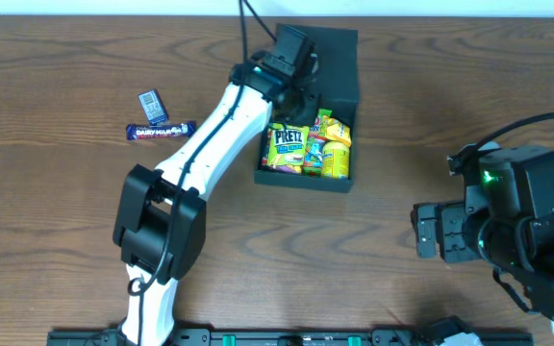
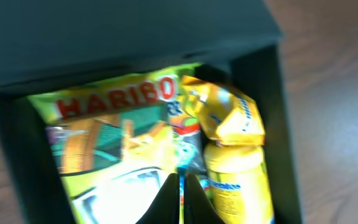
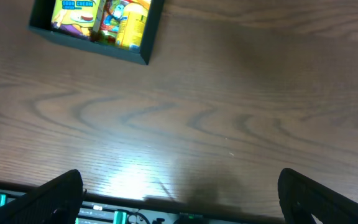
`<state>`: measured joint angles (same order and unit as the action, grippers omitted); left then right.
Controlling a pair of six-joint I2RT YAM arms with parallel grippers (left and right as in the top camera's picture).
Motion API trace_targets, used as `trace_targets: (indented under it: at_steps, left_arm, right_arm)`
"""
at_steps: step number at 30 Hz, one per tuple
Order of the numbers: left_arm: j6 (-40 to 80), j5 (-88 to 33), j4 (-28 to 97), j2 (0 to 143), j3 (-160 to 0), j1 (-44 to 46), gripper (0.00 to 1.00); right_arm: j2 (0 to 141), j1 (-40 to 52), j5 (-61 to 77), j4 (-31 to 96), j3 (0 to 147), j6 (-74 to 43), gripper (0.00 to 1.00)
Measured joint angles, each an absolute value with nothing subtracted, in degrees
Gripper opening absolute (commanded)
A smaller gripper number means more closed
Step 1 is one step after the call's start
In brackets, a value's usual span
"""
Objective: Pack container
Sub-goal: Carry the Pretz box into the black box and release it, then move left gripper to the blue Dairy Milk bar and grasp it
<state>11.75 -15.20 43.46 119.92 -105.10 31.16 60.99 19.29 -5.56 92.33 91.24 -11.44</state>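
Observation:
The container is a black square box with its flap lid folded back, at the top middle of the table. It holds a Pretz packet and yellow snack packets. My left gripper hovers over the box's back part. In the left wrist view the left gripper has its fingers pressed together above a Haribo bag and a yellow packet; nothing clearly held. My right gripper is wide open and empty over bare table. The container's front wall shows in the right wrist view.
A Dairy Milk bar and a small dark packet lie on the table left of the left arm. The right arm's body sits at the right edge. A black rail runs along the front edge.

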Motion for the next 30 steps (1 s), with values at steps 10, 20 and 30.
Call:
trace_targets:
  at_steps: [10, 20, 30]
  left_arm:
    - [8.91, -16.16, 44.97, 124.77, -105.10, 35.24, 0.06]
    - [9.30, -8.49, 44.97, 126.56, -105.10, 35.09, 0.06]
    - [10.48, -3.38, 44.97, 126.56, -105.10, 35.09, 0.06]
  right_arm:
    - [61.01, 19.29, -5.58, 92.33, 91.24, -11.44, 0.99]
    - [61.01, 19.29, -5.58, 92.33, 91.24, -11.46, 0.99]
    - [61.01, 19.29, -5.56, 92.33, 91.24, -11.46, 0.99]
